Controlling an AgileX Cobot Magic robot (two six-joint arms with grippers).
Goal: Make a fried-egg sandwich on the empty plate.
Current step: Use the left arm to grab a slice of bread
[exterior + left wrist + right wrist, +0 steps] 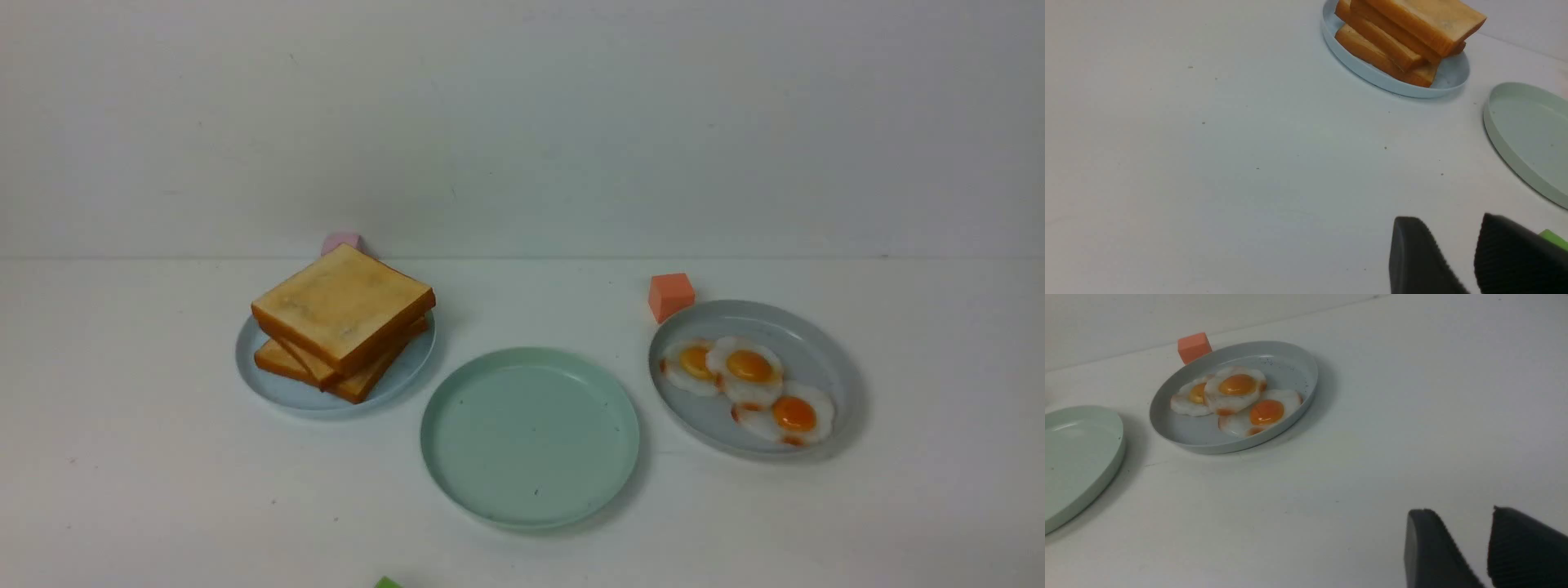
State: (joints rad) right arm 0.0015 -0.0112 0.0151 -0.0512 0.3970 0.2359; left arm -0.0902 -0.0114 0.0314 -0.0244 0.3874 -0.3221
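- Zero steps are complete: the mint-green plate (457, 437) sits bare at mid-bench, between the other two plates and apart from both.
- The toast pile (343, 310) rests on the left blue-grey plate (261, 384). Three overlapping fried eggs (747, 367) lie on the right blue-grey plate (816, 343).
- The left gripper (1449, 222) and the right gripper (1461, 512) each hang over bare bench, jaws parted, holding nothing.
- Remaining, by my judgement: toast, egg, toast.
- The bench (122, 457) is white and faintly speckled, and the wall is plain and pale. An orange block (670, 296) stands just beside the egg plate.
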